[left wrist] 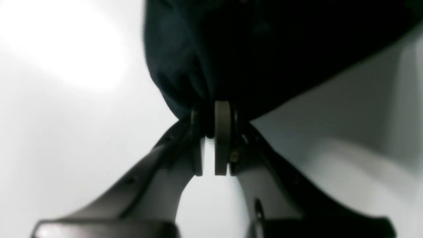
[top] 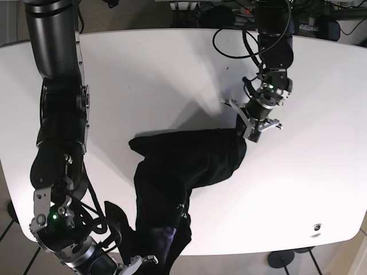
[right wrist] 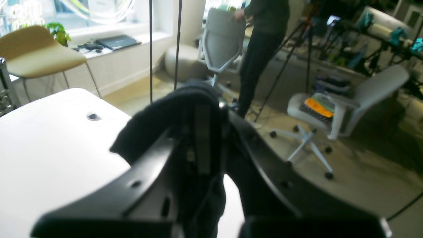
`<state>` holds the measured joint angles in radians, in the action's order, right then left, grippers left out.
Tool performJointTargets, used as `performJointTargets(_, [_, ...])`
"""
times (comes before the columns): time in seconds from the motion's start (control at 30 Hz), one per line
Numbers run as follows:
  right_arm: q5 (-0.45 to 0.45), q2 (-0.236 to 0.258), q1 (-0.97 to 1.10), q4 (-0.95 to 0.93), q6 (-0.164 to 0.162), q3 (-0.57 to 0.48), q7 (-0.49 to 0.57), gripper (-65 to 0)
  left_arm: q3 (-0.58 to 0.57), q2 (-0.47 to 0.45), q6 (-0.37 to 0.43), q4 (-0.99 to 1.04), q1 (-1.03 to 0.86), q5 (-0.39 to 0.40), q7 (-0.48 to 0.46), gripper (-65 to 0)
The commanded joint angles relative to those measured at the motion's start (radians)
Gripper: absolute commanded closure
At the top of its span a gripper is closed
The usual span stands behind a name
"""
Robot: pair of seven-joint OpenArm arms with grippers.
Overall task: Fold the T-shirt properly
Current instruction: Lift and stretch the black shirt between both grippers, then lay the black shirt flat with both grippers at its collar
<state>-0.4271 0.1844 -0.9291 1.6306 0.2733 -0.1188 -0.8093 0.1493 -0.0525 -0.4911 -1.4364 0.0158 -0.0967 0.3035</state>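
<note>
Both grippers' jaws grasping black T-shirt on white table; office chair probably beyond edge.

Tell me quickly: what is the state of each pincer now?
Left pincer: closed on the T-shirt.
Right pincer: closed on the T-shirt.

Bare table open behind T-shirt; shirt bunched mid-table, held up at near edge.
</note>
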Motion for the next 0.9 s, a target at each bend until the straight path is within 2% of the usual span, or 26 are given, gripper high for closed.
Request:
performJointTargets(0.03, [-0.008,0.033,-0.057,-0.071,-0.012,0.009,0.100,-2.1,0.054,-0.005,-0.027,-0.077,0.048,0.016,0.007,-0.6])
performJointTargets(0.13, [-0.008,0.045,-0.100,-0.214,-0.016,0.009,0.183,-2.1,0.189,-0.011,-0.087,-0.134,0.140,0.016,0.116,-0.6])
performJointTargets(0.27, [-0.008,0.050,-0.179,-0.407,-0.018,0.074,0.247,-2.1,0.355,-0.040,-0.207,-0.139,0.326,0.010,0.273,-0.6])
performJointTargets(0.37, [-0.008,0.079,-0.201,-0.478,-0.018,0.090,0.273,-2.1,0.402,-0.123,-0.207,-0.134,0.468,0.013,0.380,-0.6])
performJointTargets(0.47, [-0.008,0.094,-0.158,-0.481,-0.019,0.090,0.281,-2.1,0.407,-0.185,-0.207,-0.134,0.531,0.013,0.412,-0.6])
performJointTargets(0.53, [-0.013,0.105,-0.090,-0.462,-0.042,0.112,0.281,-2.1,0.407,-0.206,-0.207,-0.120,0.536,0.015,0.417,-0.6])
performJointTargets(0.6, [-0.014,0.106,0.006,-0.425,-0.045,0.147,0.281,-2.1,0.415,-0.209,-0.207,-0.100,0.525,0.015,0.417,-0.6])
performJointTargets(0.8, [-0.014,0.100,0.434,-0.273,-0.047,0.258,0.282,-2.1,0.497,-0.201,-0.207,-0.091,0.249,0.016,0.411,-0.6])
performJointTargets(0.9, [-0.016,0.077,0.640,-0.247,-0.041,0.333,0.285,-2.1,0.565,-0.148,-0.207,-0.091,0.103,0.013,0.343,-0.6])
